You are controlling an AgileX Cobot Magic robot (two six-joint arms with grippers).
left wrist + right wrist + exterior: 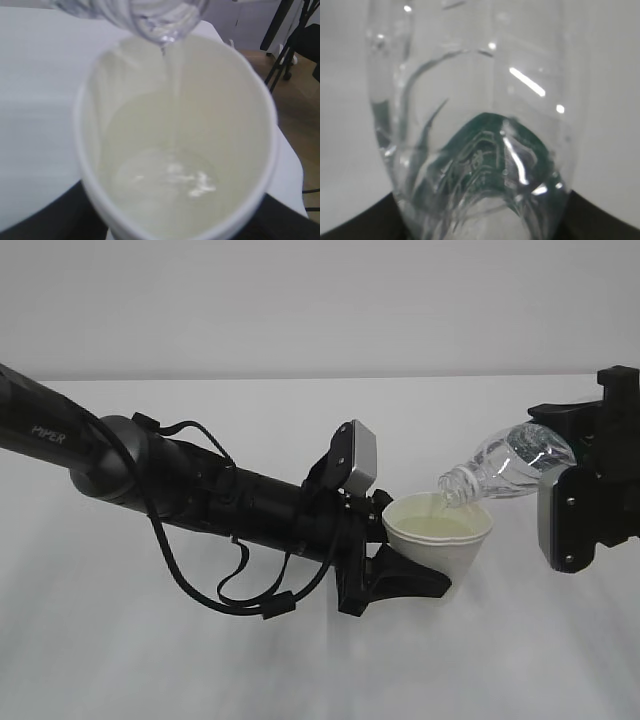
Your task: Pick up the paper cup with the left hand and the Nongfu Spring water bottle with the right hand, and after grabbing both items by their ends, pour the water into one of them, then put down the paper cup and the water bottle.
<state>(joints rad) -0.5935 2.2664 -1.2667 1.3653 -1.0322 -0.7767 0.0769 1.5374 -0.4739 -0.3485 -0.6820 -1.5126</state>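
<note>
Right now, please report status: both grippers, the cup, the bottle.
Left gripper shut on paper cup, held upright. Right gripper shut on water bottle, tipped neck-down. Water streaming into cup. Nothing in the way.

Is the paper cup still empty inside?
No, the left wrist view shows water pooled at the bottom of the paper cup, with a thin stream falling from the bottle above it.

Left tool [415,575] gripping, right tool [570,495] gripping
</note>
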